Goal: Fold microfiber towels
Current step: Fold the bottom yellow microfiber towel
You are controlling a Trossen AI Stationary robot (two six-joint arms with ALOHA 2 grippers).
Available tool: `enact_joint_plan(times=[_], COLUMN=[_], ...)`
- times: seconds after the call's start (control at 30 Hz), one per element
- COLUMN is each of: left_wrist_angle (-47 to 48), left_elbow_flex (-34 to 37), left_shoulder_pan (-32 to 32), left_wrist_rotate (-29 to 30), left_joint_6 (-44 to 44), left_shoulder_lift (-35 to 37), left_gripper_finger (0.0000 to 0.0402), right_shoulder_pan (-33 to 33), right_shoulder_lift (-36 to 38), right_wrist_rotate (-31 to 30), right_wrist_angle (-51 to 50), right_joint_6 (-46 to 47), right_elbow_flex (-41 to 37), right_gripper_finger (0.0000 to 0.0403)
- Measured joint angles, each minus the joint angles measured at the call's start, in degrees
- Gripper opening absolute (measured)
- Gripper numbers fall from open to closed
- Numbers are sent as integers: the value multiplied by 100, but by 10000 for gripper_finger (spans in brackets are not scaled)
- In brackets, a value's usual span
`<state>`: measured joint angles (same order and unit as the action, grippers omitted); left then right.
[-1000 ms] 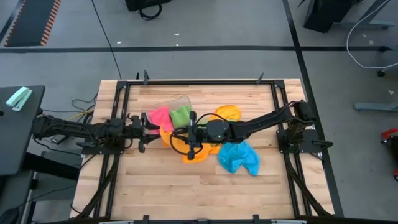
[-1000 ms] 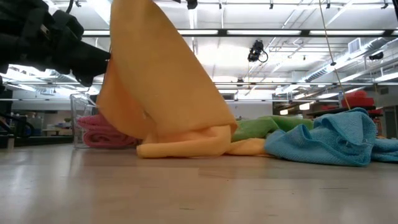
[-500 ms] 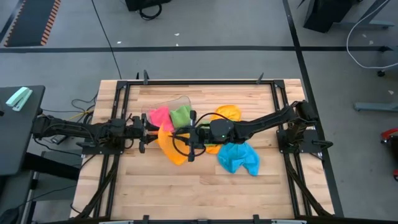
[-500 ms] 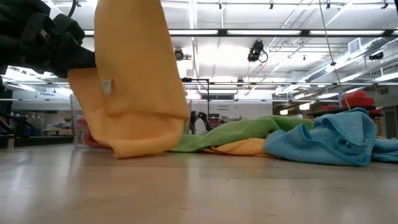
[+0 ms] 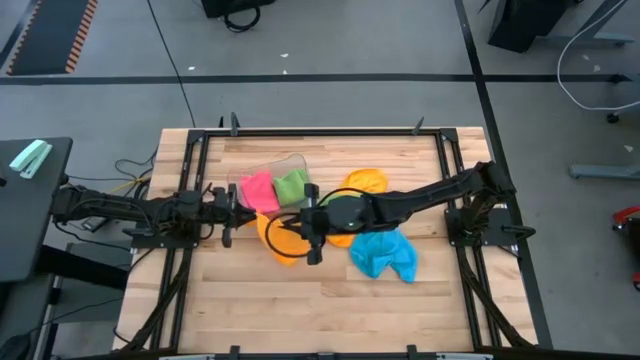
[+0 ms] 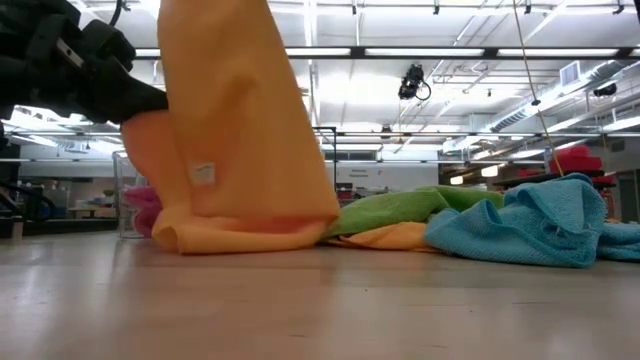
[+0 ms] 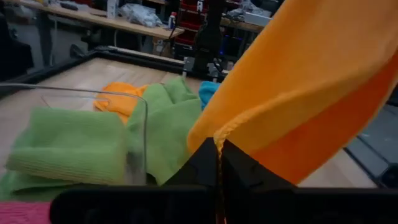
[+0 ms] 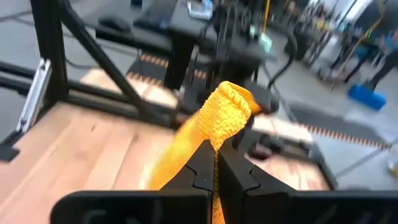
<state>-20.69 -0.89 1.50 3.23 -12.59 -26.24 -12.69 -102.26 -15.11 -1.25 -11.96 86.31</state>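
Orange towel hung between both grippers, lifted off the table near its middle, w/ its lower edge bunched on the wood in the low view. We saw the left gripper at the towel's left side; in its wrist view the fingers were pressed together w/ a thin edge of orange cloth pinched between them. Right gripper sat at the towel's right side, jaws closed tight on a gathered corner, which stuck up as a bunched knob just above the fingers in the right wrist view.

Other cloths: pink towel and green towel lay folded in the clear tub behind the left gripper. A 2nd orange towel lay beyond the right arm, and a blue towel sat crumpled on the near side of that arm. Low view showed more loose green cloth trailing beside the blue one.
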Motion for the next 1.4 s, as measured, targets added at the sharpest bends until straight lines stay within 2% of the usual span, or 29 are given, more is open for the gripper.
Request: enact_joint_plan(times=[0.13, 0.27, 0.43, 0.53, 0.7, 0.87, 1.0, 1.2, 1.4], left_wrist_angle=[192, 701, 742, 715, 78, -832, -1479, -1506, -1410], left_elbow_flex=[-304, -693, -912, -1038, -1119, -1120, -1144, -1665, -2244], left_shoulder_pan=[49, 147, 459, 722, 1146, 1538, 1810, 2230, 2597], left_wrist_rotate=[-263, -271, -316, -535, -850, -980, -1065, -1074, -1114], left_joint_6=[-60, -178, -203, -178, -181, -175, -203, -331, -376], left_shoulder_lift=[-2, -9, -161, -397, -946, -1455, -1664, -2011, -2431], left_gripper_finger=[8, 12, 7, 9, 24, 10, 9, 30, 16], right_shoulder_pan=[-25, -99, -284, -414, -583, -755, -956, -1333, -1608], right_shoulder_lift=[0, 0, 41, 171, 347, 369, 386, 454, 648], right_wrist_rotate=[0, 21, 154, 175, 420, 1040, 1268, 1272, 1276], right_wrist_angle=[-709, -1103, -1435, -1476, -1429, -1404, -1260, -715, -429], right_joint_6=[222, 304, 116, 106, 473, 1178, 1912, 2233, 2086], right_elbow_flex=[50, 56, 56, 57, 63, 61, 61, 59, 56], right_gripper_finger=[14, 14, 14, 14, 14, 14, 14, 14, 14])
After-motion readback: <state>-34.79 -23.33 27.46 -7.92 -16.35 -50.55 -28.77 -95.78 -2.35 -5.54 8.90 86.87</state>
